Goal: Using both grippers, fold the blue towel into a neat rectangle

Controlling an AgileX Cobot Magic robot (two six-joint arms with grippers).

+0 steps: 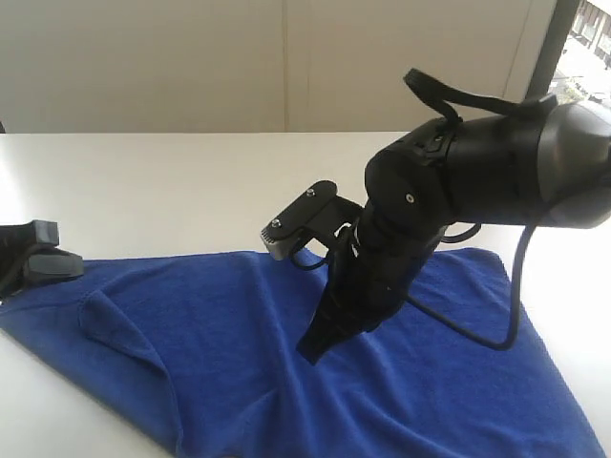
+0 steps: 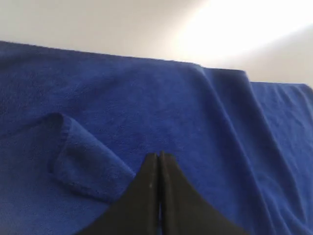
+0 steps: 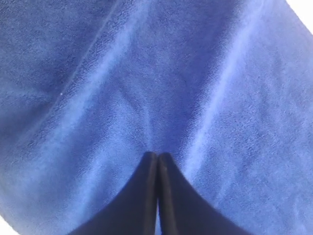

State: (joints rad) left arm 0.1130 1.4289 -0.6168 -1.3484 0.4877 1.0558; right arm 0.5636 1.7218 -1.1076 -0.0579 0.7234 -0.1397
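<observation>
The blue towel point(image 1: 248, 382) lies spread and rumpled on the white table, with one flap folded over point(image 2: 78, 161) near its left side. My left gripper point(image 1: 57, 265) is over the towel's left edge. Its jaws are shut, and its tips point(image 2: 159, 156) hang above the fabric. My right gripper point(image 1: 317, 345) reaches down over the middle of the towel point(image 3: 205, 88). It is shut too, above the cloth, with no towel between its tips point(image 3: 156, 155).
The white table point(image 1: 172, 181) stretches bare behind the towel up to a pale wall. The right arm's black cable point(image 1: 496, 339) loops down above the cloth. A window edge point(image 1: 582, 38) shows at the far right.
</observation>
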